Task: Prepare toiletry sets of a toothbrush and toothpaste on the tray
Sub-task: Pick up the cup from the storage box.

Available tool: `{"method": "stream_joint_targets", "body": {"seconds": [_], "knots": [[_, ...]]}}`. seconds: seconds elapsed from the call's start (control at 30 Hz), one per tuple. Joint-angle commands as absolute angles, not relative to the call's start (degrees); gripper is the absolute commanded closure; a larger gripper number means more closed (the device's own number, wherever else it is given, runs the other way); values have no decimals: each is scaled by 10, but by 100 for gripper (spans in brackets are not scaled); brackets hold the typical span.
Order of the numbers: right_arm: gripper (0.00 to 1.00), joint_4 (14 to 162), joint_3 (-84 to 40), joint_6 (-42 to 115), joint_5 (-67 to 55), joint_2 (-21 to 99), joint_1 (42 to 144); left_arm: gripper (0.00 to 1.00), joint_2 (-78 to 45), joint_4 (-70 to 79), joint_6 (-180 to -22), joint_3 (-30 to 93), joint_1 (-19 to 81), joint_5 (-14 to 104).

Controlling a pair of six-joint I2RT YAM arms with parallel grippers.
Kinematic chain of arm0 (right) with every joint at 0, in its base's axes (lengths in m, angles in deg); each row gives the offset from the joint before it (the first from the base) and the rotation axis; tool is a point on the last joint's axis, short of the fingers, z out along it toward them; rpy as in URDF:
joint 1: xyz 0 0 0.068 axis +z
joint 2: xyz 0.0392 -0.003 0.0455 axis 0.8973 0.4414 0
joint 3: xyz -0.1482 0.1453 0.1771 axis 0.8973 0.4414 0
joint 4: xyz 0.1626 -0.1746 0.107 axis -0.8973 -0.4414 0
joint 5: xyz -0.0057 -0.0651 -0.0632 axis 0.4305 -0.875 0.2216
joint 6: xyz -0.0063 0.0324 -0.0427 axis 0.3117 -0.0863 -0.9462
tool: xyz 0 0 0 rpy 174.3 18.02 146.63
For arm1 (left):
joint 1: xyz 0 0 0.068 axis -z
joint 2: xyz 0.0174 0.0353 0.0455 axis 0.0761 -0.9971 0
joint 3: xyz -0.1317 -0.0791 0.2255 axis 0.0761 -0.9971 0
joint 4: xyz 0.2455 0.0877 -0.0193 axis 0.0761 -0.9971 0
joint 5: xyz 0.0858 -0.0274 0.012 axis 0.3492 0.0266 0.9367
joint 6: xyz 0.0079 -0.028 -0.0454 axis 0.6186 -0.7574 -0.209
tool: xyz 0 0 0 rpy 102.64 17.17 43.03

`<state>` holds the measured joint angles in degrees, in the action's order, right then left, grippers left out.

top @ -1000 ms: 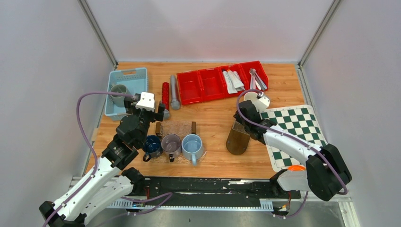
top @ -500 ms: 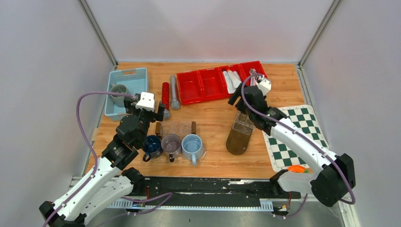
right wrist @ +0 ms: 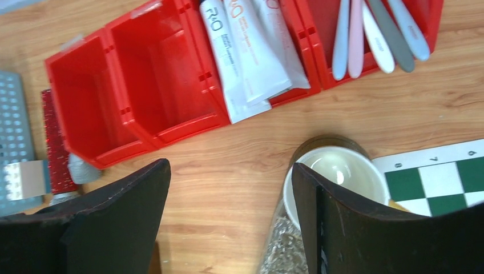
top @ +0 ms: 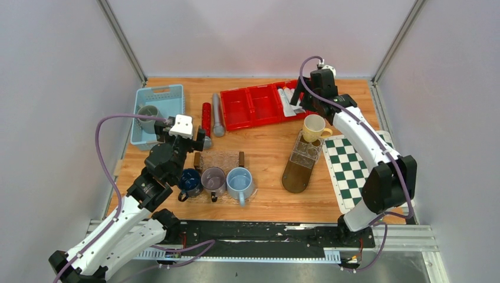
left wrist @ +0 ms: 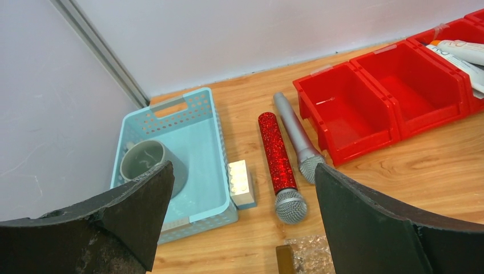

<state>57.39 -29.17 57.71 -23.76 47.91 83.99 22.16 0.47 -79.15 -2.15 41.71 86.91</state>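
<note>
Since the pick turns on which arm stands nearer the stock, entries follow by position.

Item: toothpaste (right wrist: 251, 63). Several white tubes side by side in the third compartment of the red bins (right wrist: 154, 74), at the far edge of the table. Long axis runs far to near, slightly slanted, with the broad flat ends at the near wall.

Item: toothbrush (right wrist: 376, 34). Several pale sticks in the end compartment, just right of the tubes, on the same far-to-near axis, their rounded ends resting on the near wall.

Item: right hand (right wrist: 229, 171). Fingers spread wide, holding nothing. It hovers over bare table just short of the bins, with the tubes straight ahead and the brushes ahead and to the right. The gap between its fingers lies across the tubes' length, which looks suited to a pinch across the width.

Item: left hand (left wrist: 242, 171). Fingers apart, empty, near the blue basket (left wrist: 200, 142), well apart from both stocks.

Item: brown tray (top: 293, 177). It lies on the near side of the bins, within the right arm's side of the table.

Judgement: the right arm is nearer.
</note>
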Motion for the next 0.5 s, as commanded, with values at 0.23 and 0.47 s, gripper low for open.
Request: {"method": "stream_joint_targets", "body": {"seconds": [0.23, 0.47], "knots": [[20, 563, -336, 510, -184, 492, 827, 0, 140, 55, -775, -11, 395, 922], [19, 562, -317, 487, -173, 459, 828, 1, 53, 11, -831, 58, 300, 861]]}}
